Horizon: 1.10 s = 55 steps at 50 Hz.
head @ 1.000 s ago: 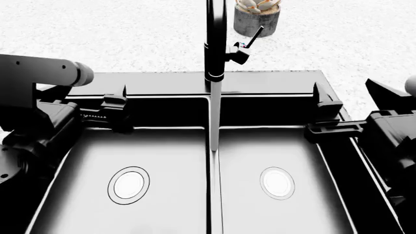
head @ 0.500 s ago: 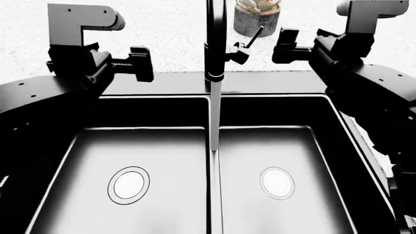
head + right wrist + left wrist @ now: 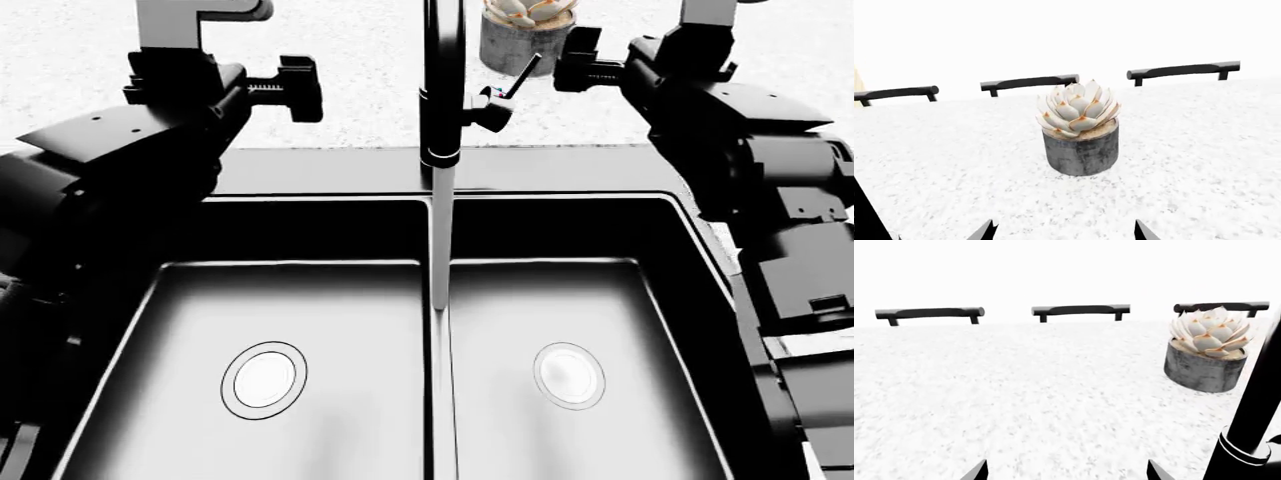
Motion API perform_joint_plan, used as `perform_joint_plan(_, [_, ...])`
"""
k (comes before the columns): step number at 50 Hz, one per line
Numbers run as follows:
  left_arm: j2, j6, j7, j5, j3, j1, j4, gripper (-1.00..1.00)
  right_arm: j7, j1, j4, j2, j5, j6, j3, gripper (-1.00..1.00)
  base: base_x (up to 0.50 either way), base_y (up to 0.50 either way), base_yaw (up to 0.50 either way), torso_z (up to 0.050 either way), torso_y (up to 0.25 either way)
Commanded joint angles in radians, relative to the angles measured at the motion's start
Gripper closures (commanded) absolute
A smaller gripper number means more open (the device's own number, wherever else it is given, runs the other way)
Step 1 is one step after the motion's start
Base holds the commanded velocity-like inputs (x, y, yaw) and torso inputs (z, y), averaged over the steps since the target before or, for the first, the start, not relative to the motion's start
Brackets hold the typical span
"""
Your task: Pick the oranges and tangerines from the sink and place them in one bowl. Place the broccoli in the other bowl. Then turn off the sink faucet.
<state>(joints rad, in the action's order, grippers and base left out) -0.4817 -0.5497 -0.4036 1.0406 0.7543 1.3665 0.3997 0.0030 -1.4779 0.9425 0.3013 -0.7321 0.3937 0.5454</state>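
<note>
Both basins of the sink [image 3: 200, 300] look empty, so sorting seems done. Faucet [image 3: 441, 90] runs; both grippers' jaws open, empty.

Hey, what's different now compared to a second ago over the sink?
Both arms have risen from the sink's sides and reached back over the counter. The left gripper now sits left of the faucet; the right gripper is near the potted succulent. Neither has taken hold of anything. Water still runs onto the divider, both basins of the sink are still empty, and the lever looks unchanged.
</note>
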Motion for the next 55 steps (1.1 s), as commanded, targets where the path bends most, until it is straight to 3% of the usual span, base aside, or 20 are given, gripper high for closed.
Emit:
perform_joint_plan(1, [0.029, 0.014, 0.029, -0.033, 0.014, 0.026, 0.067, -1.00, 0.043, 0.007, -0.060, 0.023, 0.005, 0.020, -0.003, -1.00, 0.00, 0.00, 0.00, 0.000, 0.000])
perform_joint_plan(21, [0.031, 0.020, 0.031, -0.031, 0.009, 0.031, 0.068, -1.00, 0.086, 0.031, -0.067, 0.015, 0.019, -0.076, -0.027, -1.00, 0.00, 0.00, 0.00, 0.009, -0.147])
perform_joint_plan(38, [0.030, 0.017, 0.028, -0.024, 0.004, 0.028, 0.068, -1.00, -0.065, 0.001, -0.040, 0.018, -0.004, 0.002, 0.007, -1.00, 0.00, 0.00, 0.00, 0.013, -0.161])
perform_joint_plan(55, [0.027, 0.008, 0.032, -0.018, 0.002, 0.031, 0.065, -1.00, -0.056, 0.003, -0.047, 0.020, 0.019, -0.012, 0.023, -1.00, 0.00, 0.00, 0.00, 0.007, -0.040])
